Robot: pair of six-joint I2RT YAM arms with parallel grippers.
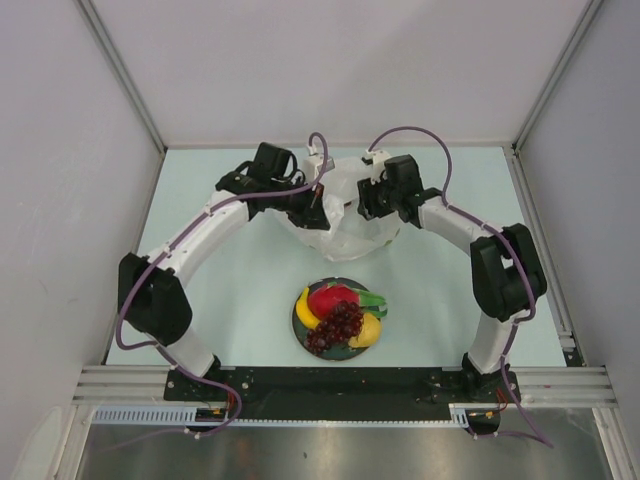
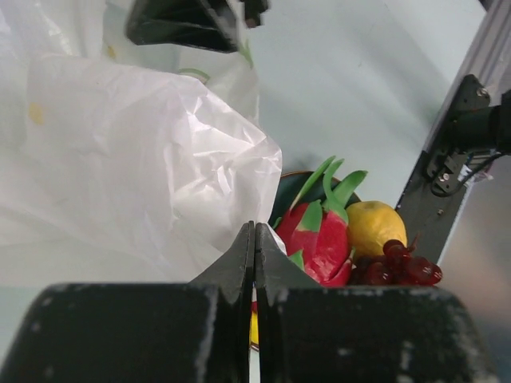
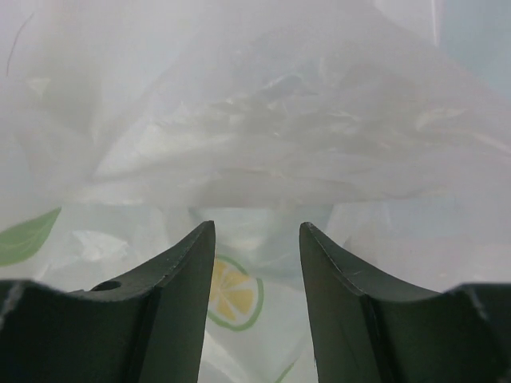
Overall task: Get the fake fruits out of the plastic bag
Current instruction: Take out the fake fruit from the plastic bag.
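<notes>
**Markings.** No brand or legible writing. The bag (image 1: 345, 235) bears printed motifs, seen in the right wrist view: a lemon slice (image 3: 232, 292) ringed in green and a green leaf (image 3: 28, 236).

**Bag.** Thin translucent white film, wrinkled, on the table's far half between the two grippers. The plate is apart from it on the near side.

**Fruits.** All four lie outside the bag, on a round dark plate (image 1: 343, 349) near the arm bases:
- banana (image 1: 304, 308) at the left rim
- dragon fruit (image 1: 333, 297), red with green tips, at the far side
- grapes (image 1: 338, 325), dark red, in the middle
- lemon (image 1: 368, 331) at the right

**Left gripper** (image 2: 254, 239). The arm arches forward and inward from its base, with the wrist at the bag's left edge. The fingers are pressed together, tip to tip, with the bag's film just beside the tips. Whether any film is caught between them cannot be told.

**Right gripper** (image 3: 257, 227). The arm mirrors the left, with the wrist at the bag's right edge. The fingers are spread apart with nothing between them, and the bag fills the view just ahead.

**Surroundings.**
- Pale blue-green table (image 1: 240, 300).
- Plain grey-white walls (image 1: 330, 70) on three sides.
- Aluminium rail (image 1: 120, 381) along the near edge.
- A purple cable (image 1: 135, 300) on each arm.
</notes>
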